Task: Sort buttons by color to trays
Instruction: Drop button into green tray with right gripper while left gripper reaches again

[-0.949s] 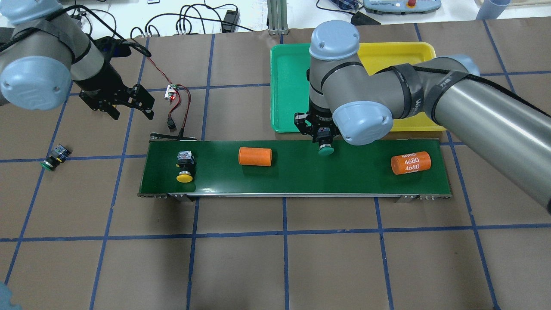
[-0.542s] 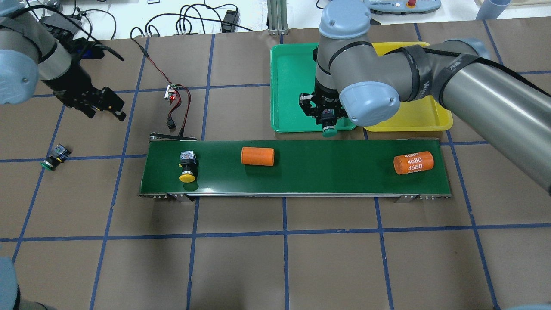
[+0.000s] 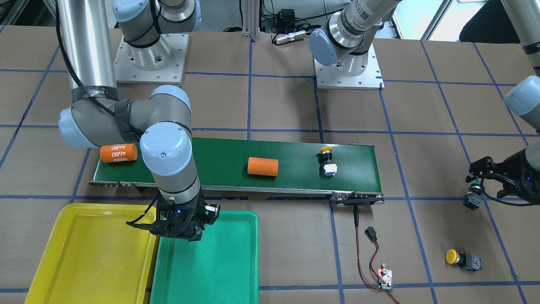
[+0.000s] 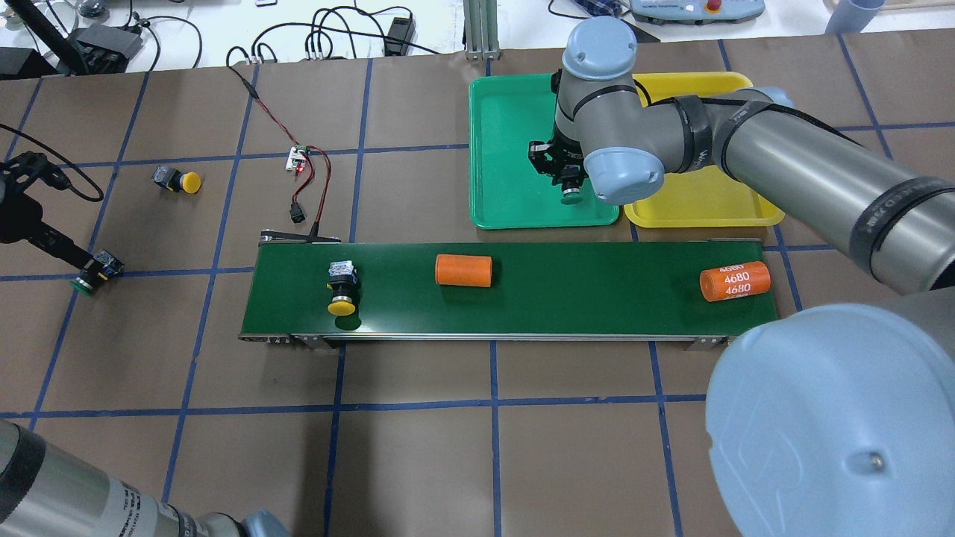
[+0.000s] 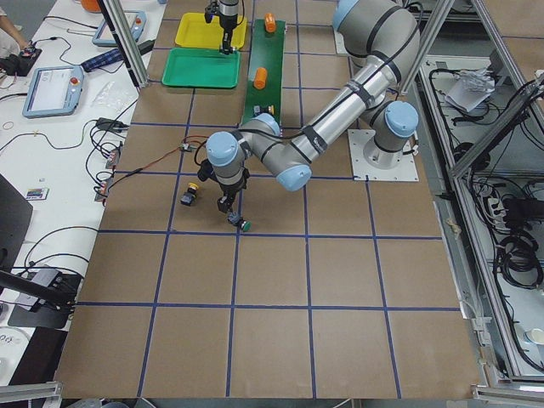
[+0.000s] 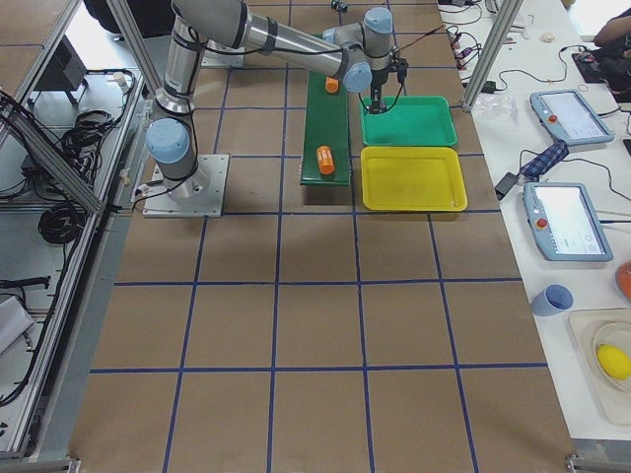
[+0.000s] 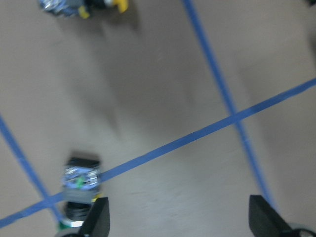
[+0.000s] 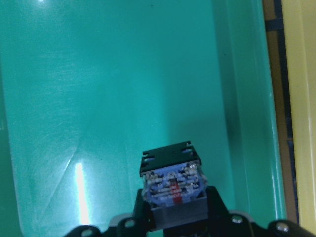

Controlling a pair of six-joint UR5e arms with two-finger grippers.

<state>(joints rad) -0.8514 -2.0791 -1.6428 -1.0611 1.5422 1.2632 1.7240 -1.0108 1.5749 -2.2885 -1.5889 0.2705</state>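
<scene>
The right tool (image 4: 570, 177) points straight down over the green tray (image 4: 507, 149), its jaws closed on the body of a green button (image 8: 173, 190). The button's long axis runs across the tool's own axis: the terminal end faces the back of the tray and the green cap (image 4: 571, 197) points toward the conveyor belt. It hangs over the right part of the green tray, near the wall that meets the yellow tray (image 4: 709, 205).

The left tool (image 7: 180, 226) is at the far left of the surface (image 4: 418, 462) with its jaws spread wide, holding nothing. The second green button (image 7: 81, 183) lies on its side there on a blue grid line, cap toward the near left. It sits just beside one fingertip (image 7: 98, 219), at that finger's outer side and not in the gap; whether they touch I cannot tell.

One yellow button (image 4: 343, 289) lies on the conveyor belt (image 4: 567, 298), left of an orange cylinder (image 4: 463, 270), cap toward the belt's near edge. The other yellow button (image 4: 177, 181) lies on the surface, farther back than the left tool, cap toward the right.
</scene>
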